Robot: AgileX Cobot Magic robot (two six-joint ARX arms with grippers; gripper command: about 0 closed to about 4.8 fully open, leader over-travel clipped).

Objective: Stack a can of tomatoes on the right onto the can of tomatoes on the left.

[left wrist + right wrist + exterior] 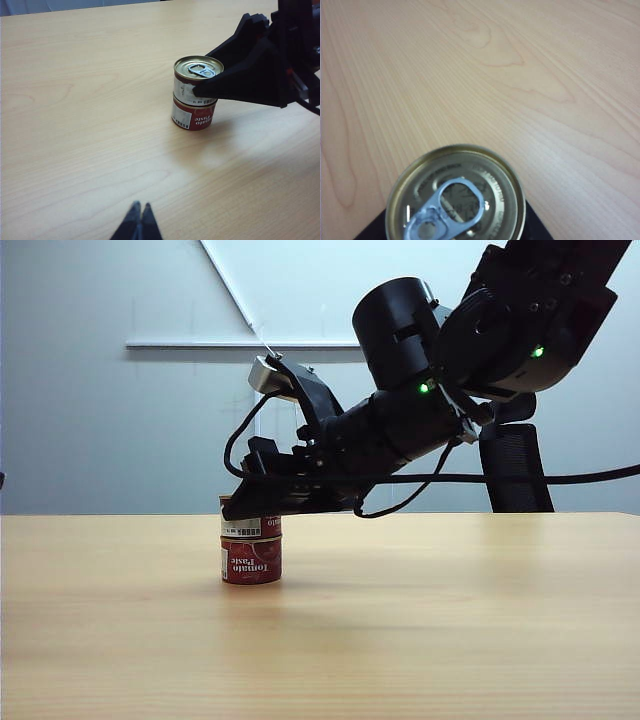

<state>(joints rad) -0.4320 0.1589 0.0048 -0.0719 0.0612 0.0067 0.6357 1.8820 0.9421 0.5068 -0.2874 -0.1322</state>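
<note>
Two red tomato cans stand stacked on the wooden table point(450, 620), left of centre. The lower can point(251, 562) point(192, 116) rests on the wood. The upper can point(250, 528) point(198, 70) sits squarely on it, its gold lid and pull tab point(455, 195) facing up. My right gripper point(252, 508) reaches in from the right and is shut on the upper can, with its black fingers point(220, 87) point(536, 229) against the can's sides. My left gripper point(139, 207) hangs shut and empty over bare wood, well short of the stack, and is out of the exterior view.
A black office chair point(515, 470) stands behind the table's far edge on the right. A black cable point(570, 478) runs off the right arm toward the right. Bare wood surrounds the stack on all sides.
</note>
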